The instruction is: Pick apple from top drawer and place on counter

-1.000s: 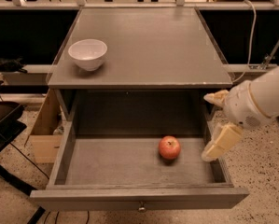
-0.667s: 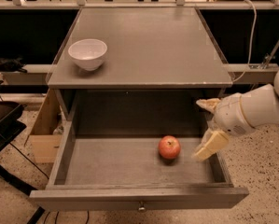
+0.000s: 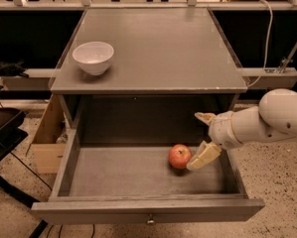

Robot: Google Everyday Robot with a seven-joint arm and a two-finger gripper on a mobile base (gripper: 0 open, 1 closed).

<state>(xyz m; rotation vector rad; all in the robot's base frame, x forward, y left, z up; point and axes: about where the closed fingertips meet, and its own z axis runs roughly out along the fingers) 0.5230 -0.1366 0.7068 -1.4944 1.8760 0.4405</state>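
The apple (image 3: 179, 156) is small, red with yellowish patches, and lies on the floor of the open top drawer (image 3: 138, 209), right of its middle. My gripper (image 3: 201, 138) reaches in from the right, over the drawer's right side. It is open: one finger (image 3: 202, 157) lies just right of the apple, nearly touching it, and the other finger (image 3: 204, 117) is farther back. The counter (image 3: 158, 48) is the flat grey top of the cabinet above the drawer.
A white bowl (image 3: 93, 57) stands on the counter's left side. A cardboard box (image 3: 47, 138) sits on the floor left of the cabinet. A dark object (image 3: 1, 128) is at the far left. A white cable (image 3: 267, 38) hangs at the right.
My gripper has moved left and down into the drawer, from beside the drawer's right wall to right next to the apple. The apple has not moved.
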